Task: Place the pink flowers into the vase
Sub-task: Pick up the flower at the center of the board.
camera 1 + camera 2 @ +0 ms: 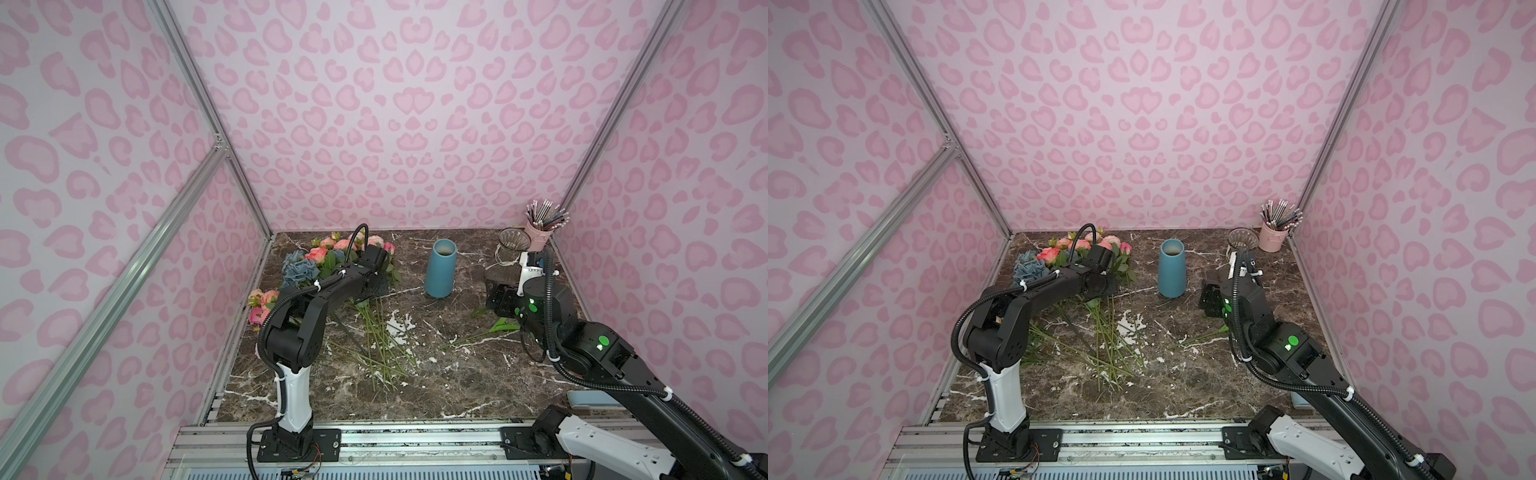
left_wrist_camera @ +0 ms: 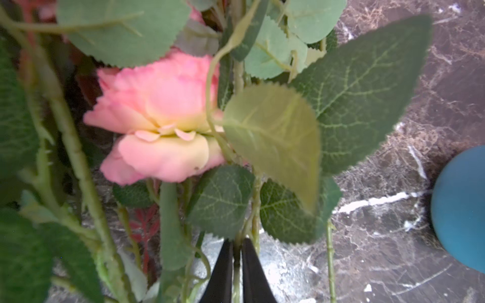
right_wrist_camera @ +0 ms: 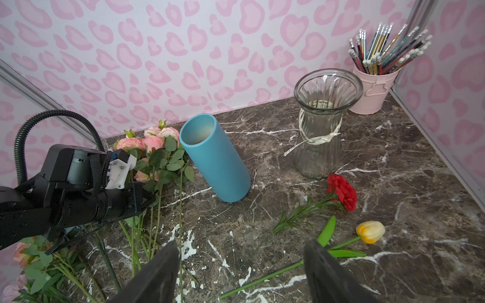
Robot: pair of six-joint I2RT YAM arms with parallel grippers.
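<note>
Left arm (image 1: 332, 289) stretches low and forward, the left gripper (image 2: 237, 240) pinched tight on a thin green stem (image 2: 237, 265). Right arm (image 1: 590, 353) is bent and raised, the right gripper (image 3: 242, 245) angled downward with its jaws spread wide.

Black arms (image 1: 332, 291), white links (image 1: 295, 399), ribbed cables (image 1: 602, 384), green lights (image 1: 602, 341)

Matt blue vase (image 3: 217, 162), ribbed clear glass vase (image 3: 319, 131), smooth marbled tabletop (image 3: 393, 183)
</note>
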